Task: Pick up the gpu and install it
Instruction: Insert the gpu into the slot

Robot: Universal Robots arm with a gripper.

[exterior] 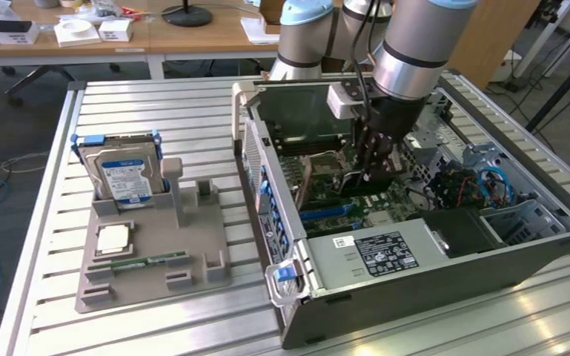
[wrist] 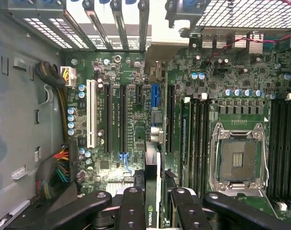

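Gripping the gpu (wrist: 152, 175), the gripper (wrist: 153, 205) is clenched on the card with its jaws partly closed. One black finger (wrist: 132, 207) presses against each flat face. The opposing finger (wrist: 184, 208) sits on the other side.

**Tool state**
- The jaws stand mostly closed, held apart by the thickness of the card.
- The wrist view shows the card edge-on between the fingers, with a green logo on the edge nearest the camera.
- Nothing else touches the fingers.

**Position of the card**
- The gpu is inside the open computer case (exterior: 522, 256), over the motherboard (wrist: 135, 72).
- It lies lengthwise, parallel to the row of expansion slots (wrist: 122, 117).
- It is in line with the short blue slot (wrist: 155, 96), between two long black slots.
- Whether its lower edge touches the board cannot be told.
- The CPU socket (wrist: 238, 160) lies to one side of it, apart from the card.

**Arm**
- In the exterior view the arm (exterior: 413, 52) reaches straight down into the case.
- The dark fingers and the card are hard to tell apart there.

**Surroundings**
- On the slatted table (exterior: 166, 111), at the exterior view's left, stands a grey holder tray (exterior: 201, 278).
- It carries an upright hard drive (exterior: 124, 178) and a green memory stick (exterior: 151, 261) standing on its long edge.
- Both are well apart from the case.
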